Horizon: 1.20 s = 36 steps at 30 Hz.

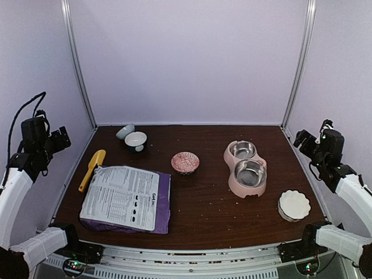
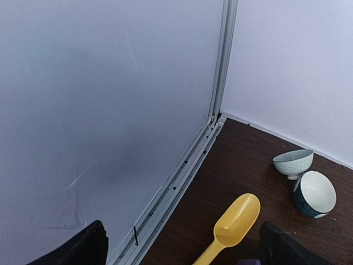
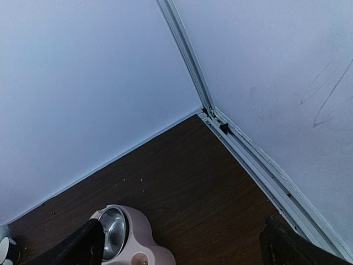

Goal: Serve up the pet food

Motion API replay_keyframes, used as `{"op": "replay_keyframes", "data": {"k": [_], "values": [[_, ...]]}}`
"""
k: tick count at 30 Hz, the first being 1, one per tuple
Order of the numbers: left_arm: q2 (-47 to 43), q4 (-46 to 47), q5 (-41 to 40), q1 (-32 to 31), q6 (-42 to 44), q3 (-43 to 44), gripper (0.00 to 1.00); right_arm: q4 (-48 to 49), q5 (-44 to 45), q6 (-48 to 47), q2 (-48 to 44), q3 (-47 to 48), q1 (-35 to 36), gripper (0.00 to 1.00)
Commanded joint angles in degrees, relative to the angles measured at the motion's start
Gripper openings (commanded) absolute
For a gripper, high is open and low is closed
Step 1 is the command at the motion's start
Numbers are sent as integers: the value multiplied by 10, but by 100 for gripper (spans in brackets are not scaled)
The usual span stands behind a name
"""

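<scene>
Step in hand: none begun, and both arms are parked high at the sides.

Pet food: no heap in view. Both steel bowls of the pink feeder (image 1: 235, 185) look bare. I judge the food is inside the purple bag (image 1: 125, 197), which lies flat, printed panel up, at the left front of the bench (image 1: 203, 215). There are pale specks on the wood, too small to identify.

The yellow scoop (image 1: 93, 167) lies just beside the bag's left edge.

Next move (judgement): get into the bag, probably left arm, then carry food by scoop to the feeder, well apart on the right.

Left gripper (image 1: 60, 139): spread wide, holding and touching nothing.

Right gripper (image 1: 303, 139): spread wide, empty, clear of the bench.
</scene>
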Motion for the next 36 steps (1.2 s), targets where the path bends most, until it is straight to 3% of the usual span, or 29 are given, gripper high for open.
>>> {"op": "replay_keyframes", "data": {"k": [1,4,10,14,19,25,33,36], "values": [[1,-46,-13,-1,-45,28,98,-14,-32,28,-9,21,-1,100],[-19,-47,-28,-1,-62,13,98,-13,-58,32,-1,24,-1,100],[-78,-3,28,-1,-39,-36,98,-55,-130,13,29,60,-1,100],[-64,-60,80,-20,-91,-10,97,-97,-146,24,31,76,7,100],[-15,-93,-34,-241,-168,5,96,-95,-138,38,49,61,99,100],[125,-112,-66,-431,-255,57,96,-59,-74,84,98,60,230,100],[346,-112,-40,-578,-292,170,98,-33,-27,135,153,74,315,100],[430,-148,-33,-605,-298,221,98,-42,-2,145,146,73,324,100]]}}
